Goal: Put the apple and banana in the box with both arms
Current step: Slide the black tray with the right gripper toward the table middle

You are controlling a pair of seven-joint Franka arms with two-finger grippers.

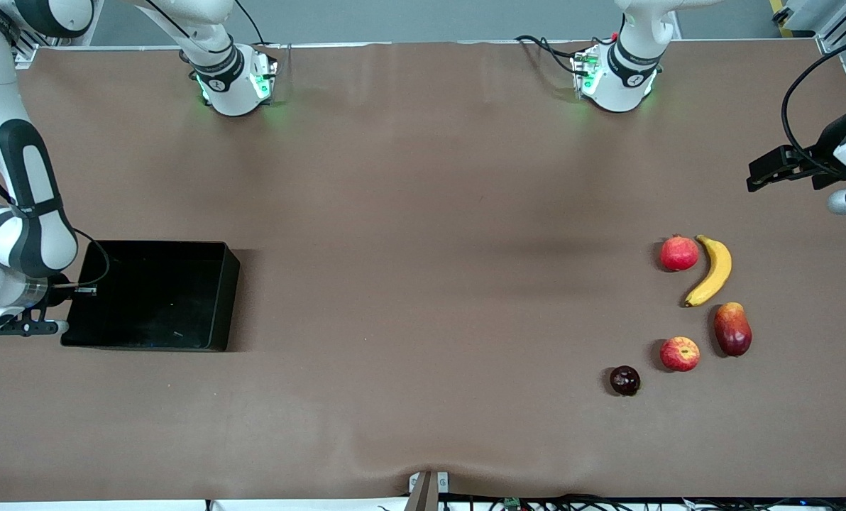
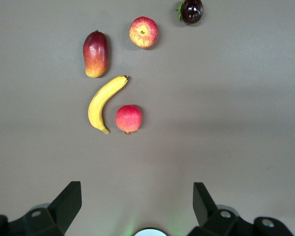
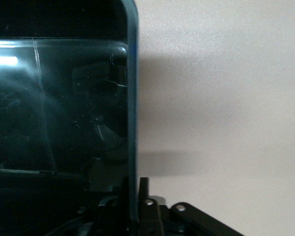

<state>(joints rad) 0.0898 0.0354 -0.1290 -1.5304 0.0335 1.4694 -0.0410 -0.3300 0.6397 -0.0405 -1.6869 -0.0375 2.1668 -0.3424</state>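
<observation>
Right tool (image 1: 40, 312) sits at the box (image 1: 228, 298) wall toward my right arm's end of the desk (image 1: 423, 213). In the right wrist view the fingers (image 3: 143, 196) are pinched on that thin upright wall, one inside, one outside. Grip closed on the box rim. Box is empty, glossy black, resting flat.

My reading: the step in hand is securing the box so I can bring it toward the fruit, or steady it for loading. To do it well, keep the pinch low on the wall and square to it; a thin plastic wall will likely flex or twist if I pull at an angle. Drag flat, no tilt.

Middle of the desk carries nothing I need.

Fruit cluster lies toward my left arm's end, well apart from the box. Dark maroon fruit (image 1: 625, 380) nearest the front camera. Apple (image 1: 680, 353) just beside it, yellow-orange patches, free on all sides. Pinkish-red crowned fruit (image 1: 679, 253) lies farther from the camera, almost touching the banana (image 1: 712, 271). Red-yellow mango (image 1: 732, 329) beside the apple, near the banana's lower tip.

Left tool (image 2: 136, 206) hangs over bare desk near the fruit, jaws wide, holding nothing; this arm waits. Apple is the cleaner first pick; banana needs a grasp across its middle, clear of the crowned fruit.
</observation>
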